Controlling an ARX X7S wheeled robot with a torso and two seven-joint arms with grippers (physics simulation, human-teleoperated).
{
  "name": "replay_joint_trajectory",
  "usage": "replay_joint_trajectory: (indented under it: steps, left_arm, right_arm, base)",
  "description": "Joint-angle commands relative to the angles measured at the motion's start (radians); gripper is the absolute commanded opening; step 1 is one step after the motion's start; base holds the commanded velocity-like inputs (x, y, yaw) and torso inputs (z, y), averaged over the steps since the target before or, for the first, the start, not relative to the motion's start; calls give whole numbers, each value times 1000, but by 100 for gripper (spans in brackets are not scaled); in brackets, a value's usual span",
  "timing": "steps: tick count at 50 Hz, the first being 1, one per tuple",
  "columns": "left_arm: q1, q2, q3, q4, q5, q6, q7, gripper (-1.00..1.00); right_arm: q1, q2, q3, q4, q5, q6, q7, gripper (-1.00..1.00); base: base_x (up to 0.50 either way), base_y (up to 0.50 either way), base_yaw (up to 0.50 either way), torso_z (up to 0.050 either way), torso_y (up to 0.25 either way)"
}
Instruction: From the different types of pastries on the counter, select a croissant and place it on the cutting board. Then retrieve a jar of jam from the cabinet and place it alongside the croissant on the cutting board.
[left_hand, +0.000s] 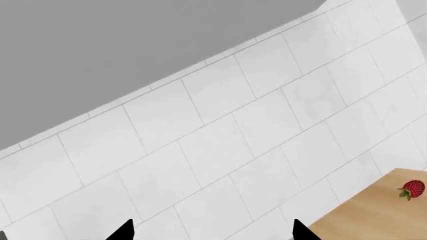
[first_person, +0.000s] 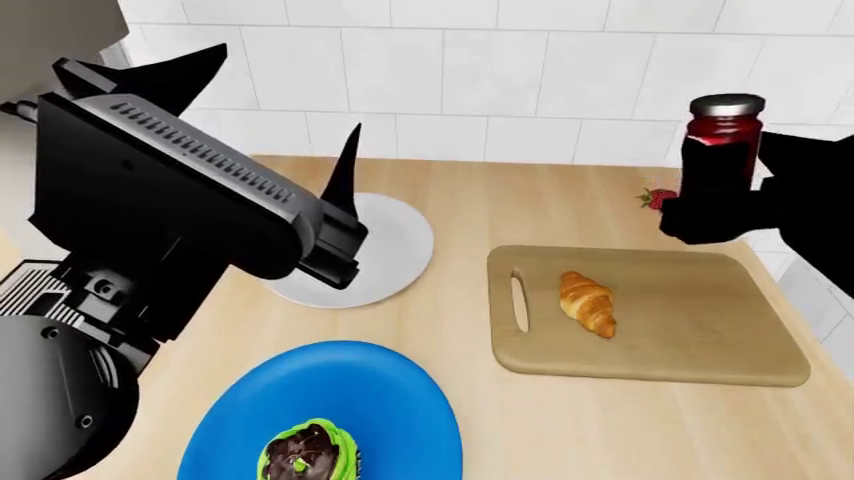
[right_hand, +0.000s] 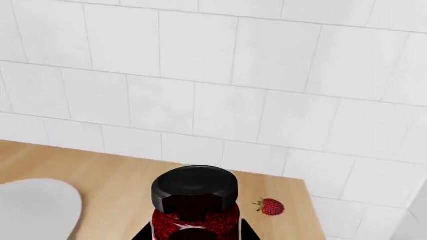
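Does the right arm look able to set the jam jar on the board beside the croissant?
Probably yes. The right gripper holds the jam jar above the cutting board, and bare board lies beside the croissant.

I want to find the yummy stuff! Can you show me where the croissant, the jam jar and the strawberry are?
croissant (first_person: 587, 304): head view, middle of its ridged body, on the cutting board.
jam jar (right_hand: 195, 207): right wrist view, red glass just under the lid.
strawberry (left_hand: 413, 188): left wrist view, middle of the red fruit.

White tiled wall (first_person: 534, 70) (grey grout)
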Motion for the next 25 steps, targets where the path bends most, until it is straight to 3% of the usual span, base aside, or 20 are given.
replay_joint_trajectory:
  steps: [1,25]
  left_arm:
    - [-1,0,3,-1,1,1,0,100]
    - [3,-4,6,-1,1,8,-2,100]
  right_arm:
    - [-120,13,53,-46,-59,-45,-44,-100]
    - [-331,15,149,-113,-176,-140,-103,-100]
  base:
    - [0,0,0,0,0]
    - [0,0,0,0,0]
